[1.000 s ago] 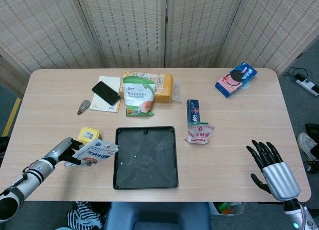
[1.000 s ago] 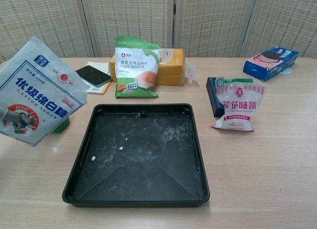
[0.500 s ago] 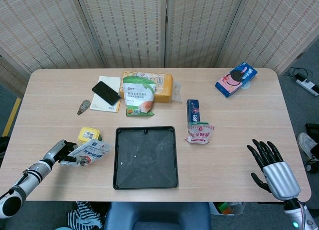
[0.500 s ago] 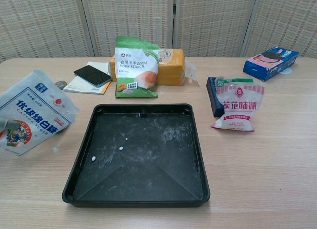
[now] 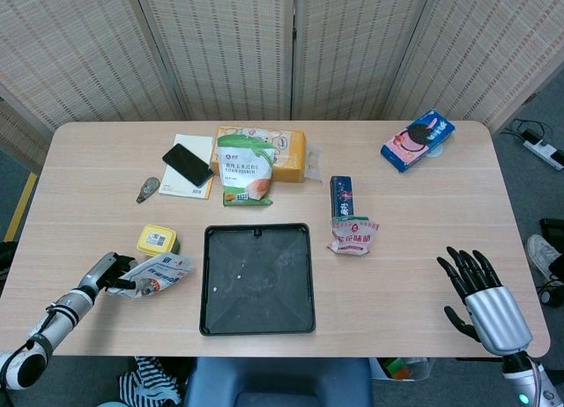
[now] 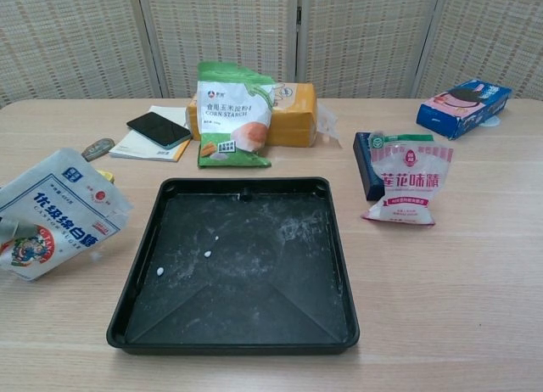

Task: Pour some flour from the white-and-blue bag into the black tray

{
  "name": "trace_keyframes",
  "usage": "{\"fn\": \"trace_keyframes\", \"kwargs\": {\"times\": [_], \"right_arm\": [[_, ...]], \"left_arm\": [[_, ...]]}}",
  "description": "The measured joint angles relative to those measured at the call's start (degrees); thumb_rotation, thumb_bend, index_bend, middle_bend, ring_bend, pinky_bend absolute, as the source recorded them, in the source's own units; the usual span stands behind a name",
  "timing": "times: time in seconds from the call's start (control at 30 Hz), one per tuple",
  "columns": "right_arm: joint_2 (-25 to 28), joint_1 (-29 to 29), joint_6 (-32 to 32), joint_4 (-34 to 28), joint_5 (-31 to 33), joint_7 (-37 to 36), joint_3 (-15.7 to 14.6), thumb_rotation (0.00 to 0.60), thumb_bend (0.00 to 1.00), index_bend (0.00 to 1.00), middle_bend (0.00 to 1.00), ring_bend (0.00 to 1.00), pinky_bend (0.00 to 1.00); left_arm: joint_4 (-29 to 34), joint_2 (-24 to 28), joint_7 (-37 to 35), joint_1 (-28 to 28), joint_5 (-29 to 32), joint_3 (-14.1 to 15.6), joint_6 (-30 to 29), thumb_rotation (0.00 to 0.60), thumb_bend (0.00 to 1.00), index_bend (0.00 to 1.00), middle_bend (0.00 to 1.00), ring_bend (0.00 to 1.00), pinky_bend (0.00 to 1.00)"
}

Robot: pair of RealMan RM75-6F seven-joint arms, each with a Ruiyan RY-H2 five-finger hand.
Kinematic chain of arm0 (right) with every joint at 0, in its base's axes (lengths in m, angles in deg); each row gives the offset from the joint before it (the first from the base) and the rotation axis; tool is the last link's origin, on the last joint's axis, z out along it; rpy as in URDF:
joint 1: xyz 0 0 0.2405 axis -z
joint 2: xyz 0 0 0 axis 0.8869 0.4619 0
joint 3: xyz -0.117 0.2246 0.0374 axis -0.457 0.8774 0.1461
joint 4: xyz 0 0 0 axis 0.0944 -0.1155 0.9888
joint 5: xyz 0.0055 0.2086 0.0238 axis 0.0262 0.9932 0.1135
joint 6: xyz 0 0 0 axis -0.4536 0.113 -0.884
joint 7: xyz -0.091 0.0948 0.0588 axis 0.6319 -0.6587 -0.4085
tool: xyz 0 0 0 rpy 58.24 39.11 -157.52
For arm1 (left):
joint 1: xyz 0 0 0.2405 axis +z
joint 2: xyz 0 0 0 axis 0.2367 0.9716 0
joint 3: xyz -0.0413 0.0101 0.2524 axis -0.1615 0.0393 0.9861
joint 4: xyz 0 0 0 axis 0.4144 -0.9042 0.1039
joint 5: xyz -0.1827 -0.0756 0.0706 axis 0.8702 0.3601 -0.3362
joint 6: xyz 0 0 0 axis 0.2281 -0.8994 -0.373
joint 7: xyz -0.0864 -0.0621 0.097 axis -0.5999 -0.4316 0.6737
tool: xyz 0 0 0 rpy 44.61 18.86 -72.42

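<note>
The white-and-blue bag (image 5: 159, 274) lies low on the table just left of the black tray (image 5: 208, 284), with its printed face up in the chest view (image 6: 58, 214). My left hand (image 5: 104, 272) grips the bag's left end at the table's front left. The tray (image 6: 136, 265) holds only a few white specks and a faint dusting. Off the front right corner, my right hand (image 5: 477, 291) is held with fingers spread and holds nothing. The chest view does not show the right hand.
A yellow tub (image 5: 157, 240) stands right behind the bag. Behind the tray are a green corn starch bag (image 5: 242, 173), a yellow box (image 5: 286, 151), and a phone (image 5: 187, 164) on a notebook. A pink-white bag (image 5: 353, 234) and dark box (image 5: 341, 194) sit right of the tray; a blue packet (image 5: 418, 140) lies far right.
The bag has come down from raised and upright to lying low on the table, and my left hand has drawn it a little left, away from the tray. The right hand has not moved.
</note>
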Motion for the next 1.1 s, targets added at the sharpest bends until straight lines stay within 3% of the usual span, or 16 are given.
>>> {"fn": "trace_keyframes", "kwargs": {"times": [0.1, 0.23, 0.47, 0.6, 0.87, 0.97, 1.1], "right_arm": [[0.02, -0.01, -0.01, -0.04, -0.02, -0.01, 0.00, 0.600, 0.34, 0.00, 0.00, 0.00, 0.00], [0.06, 0.02, -0.03, -0.09, -0.04, -0.03, -0.04, 0.600, 0.34, 0.00, 0.00, 0.00, 0.00], [0.12, 0.05, -0.14, -0.10, -0.01, -0.20, 0.01, 0.600, 0.34, 0.00, 0.00, 0.00, 0.00], [0.23, 0.08, -0.28, -0.10, -0.08, -0.41, 0.00, 0.600, 0.34, 0.00, 0.00, 0.00, 0.00], [0.48, 0.36, -0.98, -0.12, -0.29, -0.89, -0.03, 0.600, 0.34, 0.00, 0.00, 0.00, 0.00], [0.42, 0.32, -0.69, -0.16, -0.09, -0.71, 0.01, 0.600, 0.34, 0.00, 0.00, 0.00, 0.00], [0.20, 0.23, -0.20, -0.30, 0.53, 0.07, 0.23, 0.600, 0.34, 0.00, 0.00, 0.00, 0.00]], "left_arm": [[0.07, 0.64, -2.96, -0.52, -3.32, 1.97, -2.83, 0.600, 0.21, 0.48, 0.53, 1.00, 1.00], [0.11, 1.71, -8.10, -1.34, -7.11, 4.88, -7.12, 0.600, 0.21, 0.33, 0.37, 1.00, 1.00], [-0.37, 4.15, -18.16, -3.40, -13.24, 11.06, -16.68, 0.600, 0.20, 0.27, 0.30, 0.94, 0.98], [0.45, 6.42, -19.14, -3.81, -15.33, 13.32, -24.19, 0.600, 0.19, 0.27, 0.29, 0.86, 0.88], [9.65, 14.84, -6.14, -1.13, -14.16, 14.24, -34.07, 0.600, 0.19, 0.27, 0.29, 0.80, 0.82], [14.17, 18.49, 1.71, 1.78, -13.19, 14.46, -40.31, 0.600, 0.19, 0.28, 0.28, 0.70, 0.75], [17.19, 20.29, 13.43, 6.98, -12.71, 15.09, -51.72, 0.600, 0.19, 0.28, 0.26, 0.48, 0.57]]}}
